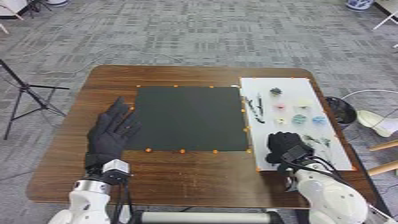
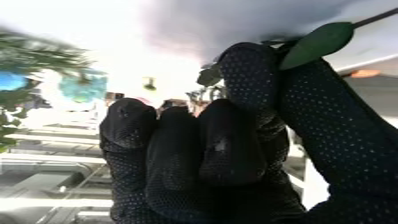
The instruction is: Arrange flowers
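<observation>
In the head view, the left hand (image 1: 110, 132) lies open over the table's left side, fingers straight. The right hand (image 1: 286, 144) is low over the near part of the white board (image 1: 271, 135). Seen from the right wrist, the right hand (image 2: 233, 155) pinches a leafy stem between thumb and finger; one green leaf (image 2: 322, 46) stands out beside the thumb. The white board holds a pink flower (image 1: 280, 106), a teal flower (image 1: 298, 119), a blue flower (image 1: 319, 120), dark stems (image 1: 258, 108) and green sprigs (image 1: 313, 139).
A dark square mat (image 1: 192, 118), held by orange dots, lies mid-table between the hands. Beyond the table's right edge stands a black bin (image 1: 342, 111). A black tripod (image 1: 28, 91) is on the floor at the left.
</observation>
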Controlling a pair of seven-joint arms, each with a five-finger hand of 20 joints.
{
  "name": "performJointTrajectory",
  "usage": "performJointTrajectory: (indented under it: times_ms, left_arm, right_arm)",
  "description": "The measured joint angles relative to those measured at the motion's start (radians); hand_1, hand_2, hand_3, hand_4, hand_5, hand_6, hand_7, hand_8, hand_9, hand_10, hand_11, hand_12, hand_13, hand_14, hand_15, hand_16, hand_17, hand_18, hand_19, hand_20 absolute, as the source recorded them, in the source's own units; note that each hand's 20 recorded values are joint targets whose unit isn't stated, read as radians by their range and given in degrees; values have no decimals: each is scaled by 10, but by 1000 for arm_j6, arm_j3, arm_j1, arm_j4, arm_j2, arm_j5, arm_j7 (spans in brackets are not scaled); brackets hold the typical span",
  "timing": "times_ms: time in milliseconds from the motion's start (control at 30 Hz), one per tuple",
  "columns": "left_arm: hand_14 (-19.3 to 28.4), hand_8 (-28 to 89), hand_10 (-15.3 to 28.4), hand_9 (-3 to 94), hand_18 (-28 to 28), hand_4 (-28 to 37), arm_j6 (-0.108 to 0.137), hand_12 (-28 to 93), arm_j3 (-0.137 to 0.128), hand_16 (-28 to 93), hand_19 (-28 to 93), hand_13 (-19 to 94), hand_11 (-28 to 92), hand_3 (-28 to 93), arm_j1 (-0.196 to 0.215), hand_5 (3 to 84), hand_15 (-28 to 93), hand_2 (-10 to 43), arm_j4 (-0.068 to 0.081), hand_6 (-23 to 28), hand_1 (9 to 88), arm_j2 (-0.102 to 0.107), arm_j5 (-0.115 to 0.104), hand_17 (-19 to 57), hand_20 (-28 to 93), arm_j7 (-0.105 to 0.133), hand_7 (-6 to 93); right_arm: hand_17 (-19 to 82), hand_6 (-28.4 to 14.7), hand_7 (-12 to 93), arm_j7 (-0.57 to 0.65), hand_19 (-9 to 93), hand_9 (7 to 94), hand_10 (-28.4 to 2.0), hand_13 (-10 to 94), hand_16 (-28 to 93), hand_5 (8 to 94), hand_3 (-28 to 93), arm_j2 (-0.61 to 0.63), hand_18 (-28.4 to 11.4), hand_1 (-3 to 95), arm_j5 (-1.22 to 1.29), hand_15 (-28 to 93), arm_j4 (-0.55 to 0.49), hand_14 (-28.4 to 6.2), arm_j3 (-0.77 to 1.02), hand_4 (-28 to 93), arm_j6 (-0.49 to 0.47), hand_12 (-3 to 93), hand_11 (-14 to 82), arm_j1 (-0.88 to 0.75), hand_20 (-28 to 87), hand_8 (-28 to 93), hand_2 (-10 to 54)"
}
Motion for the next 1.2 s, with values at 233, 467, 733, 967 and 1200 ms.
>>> performJointTrajectory:
  times_ms: [233, 467, 733, 967, 1200]
  left_arm:
    - [118, -101, 101, 199, 193, -283, 25, 186, 0, 90, 407, 154, 110, 656, -2, 240, 105, -20, 2, 18, 244, 68, -6, -151, 79, 12, 188]
    - [116, -102, 101, 200, 192, -283, 35, 187, 0, 90, 407, 155, 111, 655, -34, 241, 104, -21, 1, 18, 245, 164, -1, -149, 79, 32, 188]
    - [117, -102, 101, 201, 191, -283, 32, 185, -5, 89, 405, 156, 111, 658, -125, 242, 104, -20, 2, 17, 244, 216, 8, -147, 80, 56, 188]
    - [117, -102, 101, 203, 192, -283, 32, 184, 12, 87, 406, 158, 112, 658, -189, 245, 102, -21, 16, 18, 245, 236, 8, -148, 81, 77, 186]
    - [117, -101, 101, 204, 192, -283, 22, 183, 92, 88, 406, 159, 112, 658, -316, 245, 102, -20, 65, 17, 245, 256, 9, -147, 81, 102, 184]
  right_arm:
    - [401, -18, 560, -6, 932, 837, -80, 780, 431, 764, 855, -38, -225, 412, 58, 923, 107, -94, -171, -173, 21, 555, 719, 258, 510, 265, -95]
    - [406, -20, 552, -22, 932, 842, -79, 785, 431, 773, 854, -150, -226, 412, 41, 922, 202, -92, -357, -168, 50, 555, 716, 528, 515, 269, -95]
    - [408, -20, 550, -42, 932, 843, -79, 787, 434, 773, 854, -315, -226, 411, 5, 920, 235, -91, -457, -168, 57, 557, 714, 667, 517, 272, -95]
    - [409, -20, 548, -66, 932, 845, -78, 788, 435, 776, 854, -433, -226, 412, -45, 920, 334, -91, -533, -169, 71, 558, 713, 695, 519, 270, -95]
    - [410, -20, 547, -84, 932, 848, -78, 788, 436, 777, 855, -537, -228, 413, -110, 920, 467, -91, -599, -170, 97, 560, 710, 712, 521, 271, -95]
